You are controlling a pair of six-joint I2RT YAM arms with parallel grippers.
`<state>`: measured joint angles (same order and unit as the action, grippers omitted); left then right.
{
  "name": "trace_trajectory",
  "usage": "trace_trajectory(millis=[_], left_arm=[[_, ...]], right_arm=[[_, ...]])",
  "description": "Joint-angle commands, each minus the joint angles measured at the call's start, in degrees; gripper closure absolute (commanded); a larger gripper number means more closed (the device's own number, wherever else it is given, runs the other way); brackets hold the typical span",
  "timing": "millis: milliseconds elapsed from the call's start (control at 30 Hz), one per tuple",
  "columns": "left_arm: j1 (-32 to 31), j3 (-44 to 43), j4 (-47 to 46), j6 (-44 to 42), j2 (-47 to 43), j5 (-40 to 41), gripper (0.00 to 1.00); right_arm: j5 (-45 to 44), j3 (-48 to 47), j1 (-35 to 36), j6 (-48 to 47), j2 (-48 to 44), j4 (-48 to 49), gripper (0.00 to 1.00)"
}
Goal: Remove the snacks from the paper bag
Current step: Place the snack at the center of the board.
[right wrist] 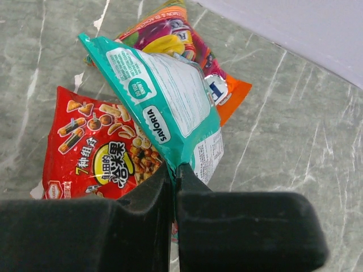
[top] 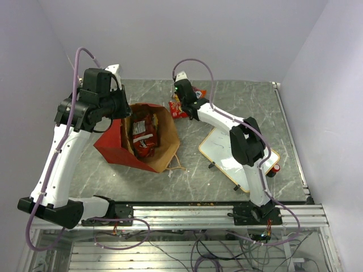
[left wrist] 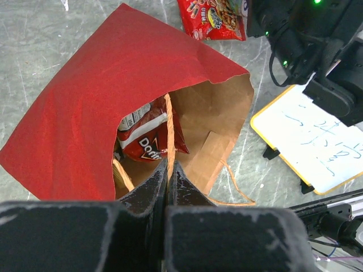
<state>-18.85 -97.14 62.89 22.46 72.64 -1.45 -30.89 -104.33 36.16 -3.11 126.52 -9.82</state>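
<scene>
The red paper bag (top: 116,146) stands upright at the left, mouth open upward, brown inside; it also shows in the left wrist view (left wrist: 85,113). A red Doritos bag (left wrist: 148,136) lies inside it (top: 143,135). My left gripper (left wrist: 168,165) is shut on the bag's twisted paper handle. My right gripper (right wrist: 174,168) is shut on a teal packet (right wrist: 161,105) and holds it over a red snack packet (right wrist: 91,150) and an orange packet (right wrist: 187,51) lying on the table at the back (top: 180,107).
A white whiteboard (top: 222,152) with a yellow edge lies on the table right of the bag, partly under the right arm. A small red object (top: 275,169) sits at its right corner. The table's metal rail (top: 215,212) runs along the near edge.
</scene>
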Motion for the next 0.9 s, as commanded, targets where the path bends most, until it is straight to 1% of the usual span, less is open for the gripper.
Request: trace_trajectory(millis=[0,67,133,167,233,267,300,400,500,633,700,767,867], left_arm=[[-0.04,-0.48,0.02,-0.57,-0.13,-0.72,0.93],[-0.04,-0.75,0.58,-0.43,0.64,-0.67,0.93],[-0.04,-0.94,0.42,-0.48,1.14,-1.03,0.93],[-0.04,-0.88,0.27,-0.41,1.25,-1.15,0.93],[-0.04,-0.97,0.06,-0.40,1.27,-1.25,0.93],[-0.04,-1.02,0.08,-0.40,1.27,-1.12,0.93],[-0.04,-0.99,0.05,-0.40,1.27,-1.05,0.93],[-0.04,-0.79,-0.13,-0.24,1.19,-0.91,0.93],[-0.04,-0.65,-0.23,-0.22,1.38,-0.95,0.93],[-0.04,-0.71,-0.14,-0.22,1.44,-0.68,0.93],[-0.04,-0.77,-0.11,-0.27,1.54,-0.89,0.93],[-0.04,-0.61,-0.33,-0.35,1.54,-1.18,0.93],[-0.04,-0.42,-0.69,-0.55,1.24,-1.00,0.93]], right_arm=[[-2.57,0.86,1.64,-4.11,2.15,5.28,0.99],[-2.48,-0.36,2.00,-4.25,3.54,4.18,0.97],[-2.11,-1.58,2.38,-4.37,4.69,3.53,0.92],[-1.74,-1.87,2.48,-4.25,4.92,3.50,0.86],[-0.47,-2.37,2.53,-3.47,5.10,3.22,0.71],[0.33,-2.99,2.53,-2.96,4.99,2.86,0.61],[1.21,-3.74,2.51,-2.20,5.01,2.19,0.55],[4.49,-4.90,2.51,0.51,4.12,0.52,0.44],[6.46,-4.28,2.47,3.51,1.91,0.07,0.35],[7.46,-2.56,2.42,3.24,-1.55,0.21,0.26],[6.08,-2.22,2.43,2.35,-3.09,-0.24,0.24],[4.63,-1.91,2.38,1.96,-4.39,-1.04,0.19],[5.26,-0.42,2.11,3.40,-6.74,-2.22,0.17]])
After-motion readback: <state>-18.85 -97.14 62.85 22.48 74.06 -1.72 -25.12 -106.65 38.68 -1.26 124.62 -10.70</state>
